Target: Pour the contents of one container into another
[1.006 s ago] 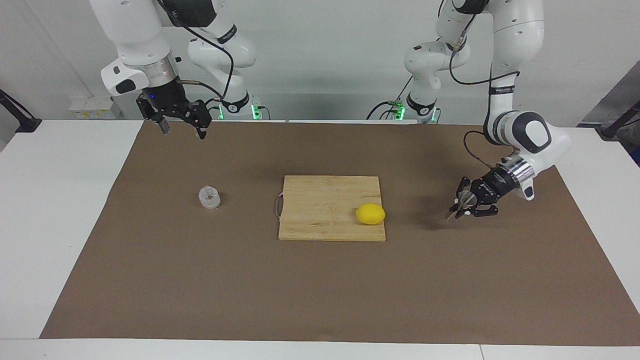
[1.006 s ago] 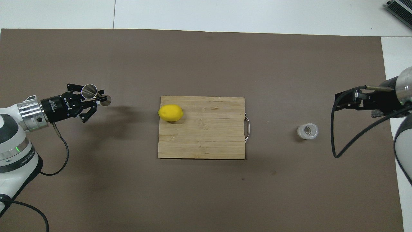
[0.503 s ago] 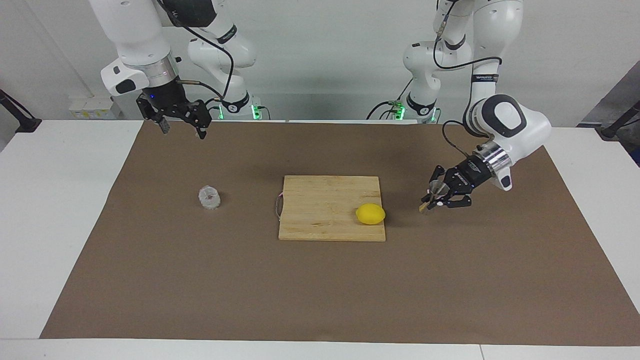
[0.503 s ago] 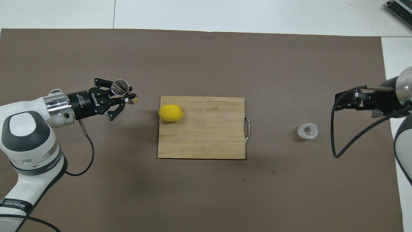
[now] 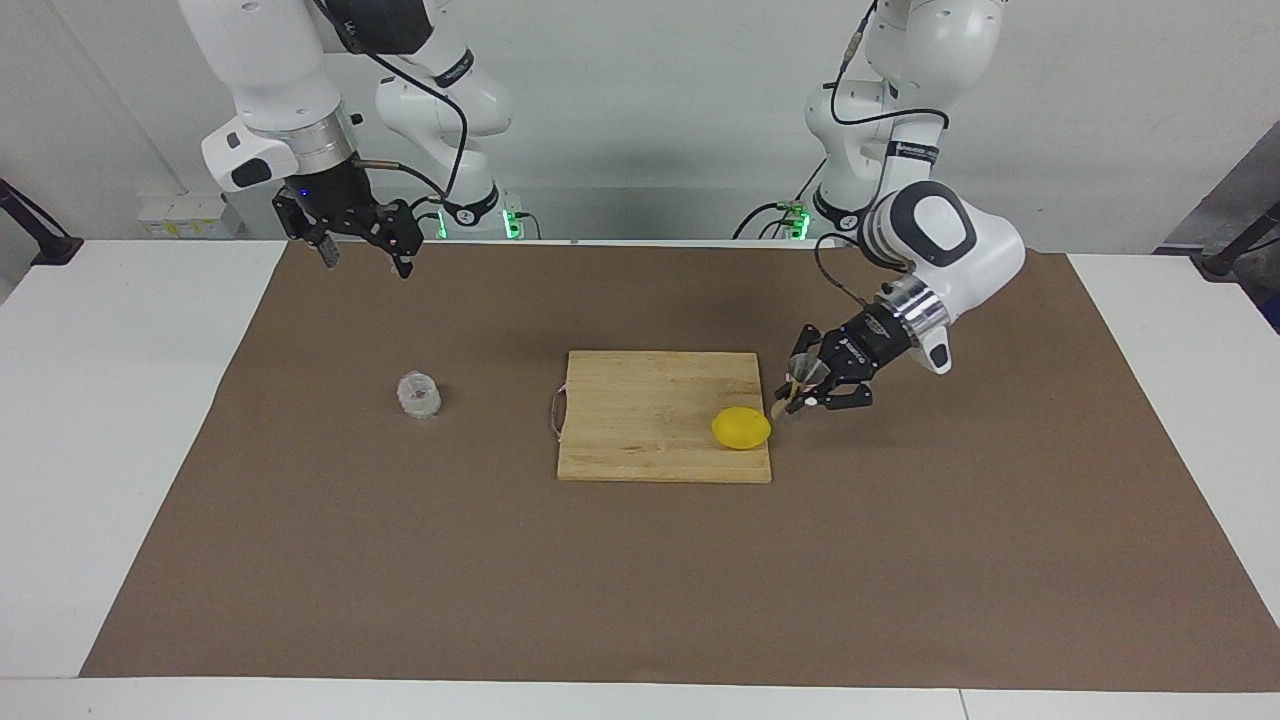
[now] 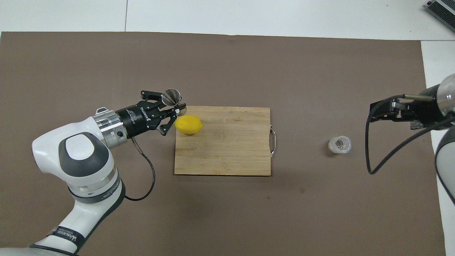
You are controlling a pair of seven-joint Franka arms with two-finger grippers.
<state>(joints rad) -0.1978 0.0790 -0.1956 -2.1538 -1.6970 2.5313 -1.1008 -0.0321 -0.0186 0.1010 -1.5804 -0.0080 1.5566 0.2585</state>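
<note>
left pincer (image 5: 797, 392) pinching steel jigger (image 5: 803, 369), tilted, over board corner beside lemon (image 5: 741, 428) | right pincer (image 5: 362, 246) spread, waiting | glass cup (image 5: 419, 394) on table near right arm's end | light, slippery, fragile; grip low around walls

white arms, black hands, dangling black cables.

Robot lab: two bench-mounted arms (image 5: 940, 240), brown mat (image 5: 640, 580).

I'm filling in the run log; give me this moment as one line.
left gripper: shut on jigger, above board edge beside lemon | right gripper: open, waiting | glass cup: on mat, untouched
</note>
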